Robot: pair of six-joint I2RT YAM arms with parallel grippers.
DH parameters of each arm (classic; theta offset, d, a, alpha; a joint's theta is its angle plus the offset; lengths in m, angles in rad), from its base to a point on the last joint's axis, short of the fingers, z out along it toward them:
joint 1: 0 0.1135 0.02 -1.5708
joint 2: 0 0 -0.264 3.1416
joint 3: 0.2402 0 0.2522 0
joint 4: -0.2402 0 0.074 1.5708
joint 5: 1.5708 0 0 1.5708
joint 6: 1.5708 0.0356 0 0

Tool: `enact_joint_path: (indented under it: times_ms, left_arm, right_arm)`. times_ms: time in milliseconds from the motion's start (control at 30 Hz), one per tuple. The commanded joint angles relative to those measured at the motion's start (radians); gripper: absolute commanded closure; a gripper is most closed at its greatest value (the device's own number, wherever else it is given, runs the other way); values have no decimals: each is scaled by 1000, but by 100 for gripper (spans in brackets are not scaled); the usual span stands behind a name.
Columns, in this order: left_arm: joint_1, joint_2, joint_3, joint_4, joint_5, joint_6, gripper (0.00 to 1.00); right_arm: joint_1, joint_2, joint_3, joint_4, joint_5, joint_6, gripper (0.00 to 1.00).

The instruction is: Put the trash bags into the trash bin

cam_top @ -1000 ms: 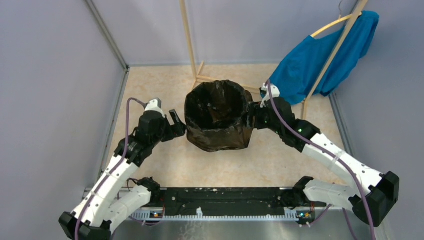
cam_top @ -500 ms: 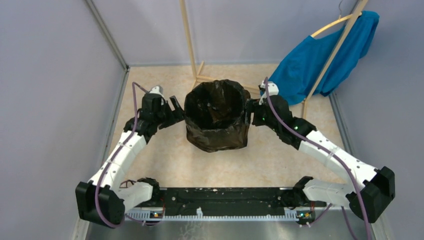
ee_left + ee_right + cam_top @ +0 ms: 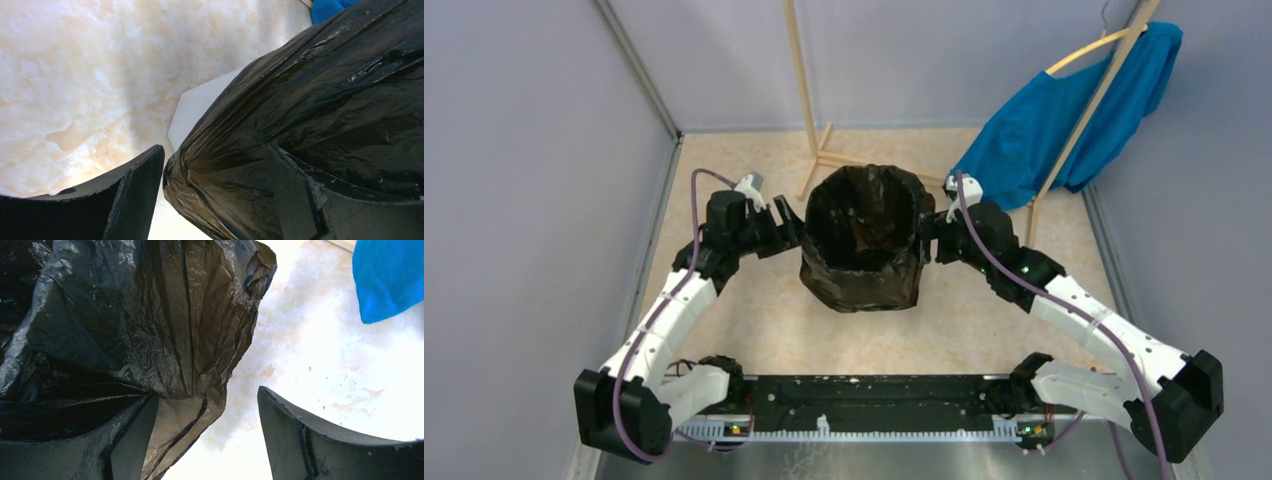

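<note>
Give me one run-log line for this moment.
trash bag draped over trash bin | left jaws open around bag fold | right jaws open at bag edge | blue garment hanging behind

A crinkly, glossy black trash bag (image 3: 864, 250) drapes over the upright trash bin (image 3: 197, 107), mouth open upward. Only the bin's white base shows.

Blue cloth (image 3: 1064, 120): you'll find it draped over the wooden rack's (image 3: 802, 90) right pole, far right corner.
Wooden rack: stands at the back, feet on the counter (image 3: 754, 320).
Counter: beige, marbled.
Walls (image 3: 524, 200): plain grey around you.
</note>
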Motion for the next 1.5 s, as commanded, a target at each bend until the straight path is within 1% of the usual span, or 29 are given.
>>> enact_joint_path:
  times_ms: [0, 167, 333, 433, 500, 567, 600, 667, 733, 833, 900, 1000, 1033, 1067, 1133, 1200, 1233, 1300, 1400, 1467]
  left_arm:
    - [-85, -98, -33, 40, 158, -74, 17]
    - [-157, -192, -82, 20, 139, -138, 18]
    - [-253, -259, -127, -16, 73, -190, 18]
    - [-269, -285, -148, -44, 47, -201, 18]
    - [-269, -303, -140, -82, 10, -185, 18]
    - [-270, -325, -105, -162, -82, -156, 17]
    - [-270, -338, -87, -205, -140, -141, 15]
    - [-270, -372, -65, -262, -255, -114, 13]
    - [-270, -409, -59, -290, -351, -101, 11]
    - [-270, -443, -32, -329, -430, -82, 8]
    - [-270, -456, -5, -364, -472, -74, 7]
    - [-270, -475, 68, -389, -517, -39, 5]
    - [-270, -480, 107, -398, -528, -20, 4]
    - [-269, -480, 155, -408, -537, 4, 4]
    - [-270, -462, 287, -434, -544, 67, 2]
    - [-270, -416, 477, -464, -530, 141, 2]
    - [-270, -395, 548, -478, -519, 173, 2]
    - [-270, -362, 675, -497, -493, 226, 2]
    - [-270, -341, 777, -492, -452, 286, 2]
    - [-270, -344, 803, -470, -437, 313, 2]
  right_arm:
    - [15, -77, 23, 37, -163, 16, 25]
    - [15, -132, 53, -65, -225, 40, 25]
    - [15, -170, 8, -96, -268, 104, 25]
    - [14, -174, -30, -103, -288, 130, 25]
    - [15, -179, -25, -131, -279, 134, 25]
    - [14, -196, 0, -183, -228, 132, 24]
    - [14, -204, 17, -218, -186, 133, 22]
    - [15, -211, 62, -324, -70, 152, 17]
    - [14, -211, 112, -429, 28, 162, 15]
    - [15, -227, 169, -552, 137, 175, 13]
    - [14, -255, 200, -609, 176, 170, 11]
    - [14, -297, 277, -661, 182, 130, 7]
    - [15, -307, 318, -686, 188, 117, 2]
    - [14, -314, 368, -721, 200, 110, 1]
    - [14, -313, 495, -803, 228, 87, 1]
    - [13, -303, 637, -885, 254, 62, 1]
    - [15, -297, 731, -921, 256, 47, 1]
    - [14, -284, 860, -977, 251, 29, 1]
    - [14, -282, 984, -1008, 231, 14, 1]
    - [15, -295, 1012, -994, 216, 10, 1]
